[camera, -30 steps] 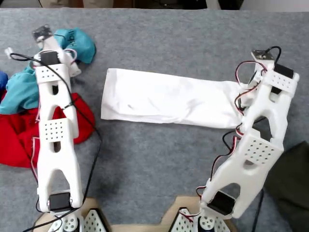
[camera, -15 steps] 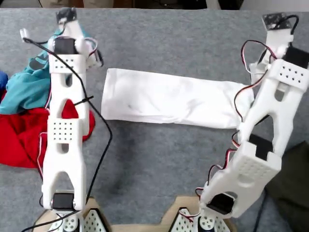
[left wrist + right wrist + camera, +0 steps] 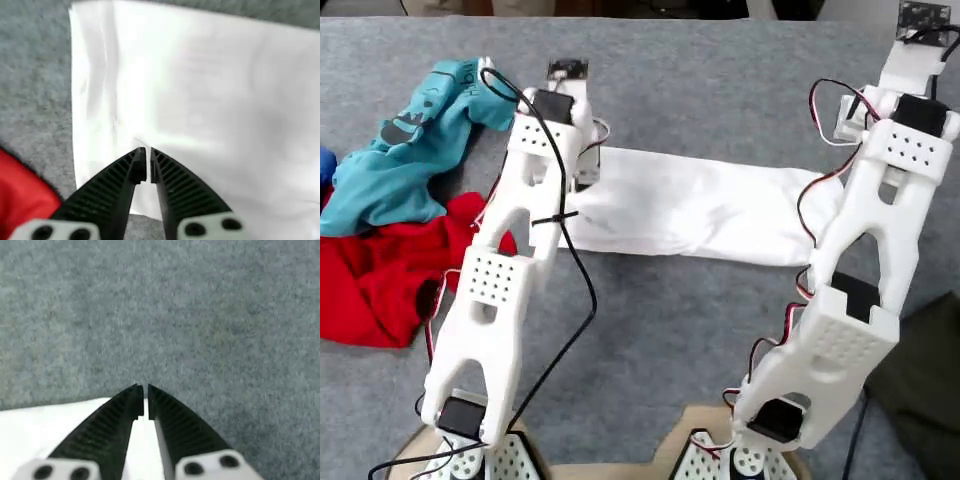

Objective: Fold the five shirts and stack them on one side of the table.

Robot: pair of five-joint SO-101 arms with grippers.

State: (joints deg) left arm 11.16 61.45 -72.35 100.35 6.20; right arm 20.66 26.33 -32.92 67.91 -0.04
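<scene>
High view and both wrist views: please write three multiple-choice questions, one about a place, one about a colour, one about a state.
1. The left gripper is above: A bare tabletop; B the white shirt; C a coloured shirt.
2. The crumpled shirt farthest from the arm bases is: A teal; B yellow; C pink.
3. The right gripper is: A wide open; B holding cloth; C shut.
Answers: 1 B, its tips hang over white cloth. 2 A, the high view shows it teal. 3 C, its tips meet with nothing between them.
</scene>
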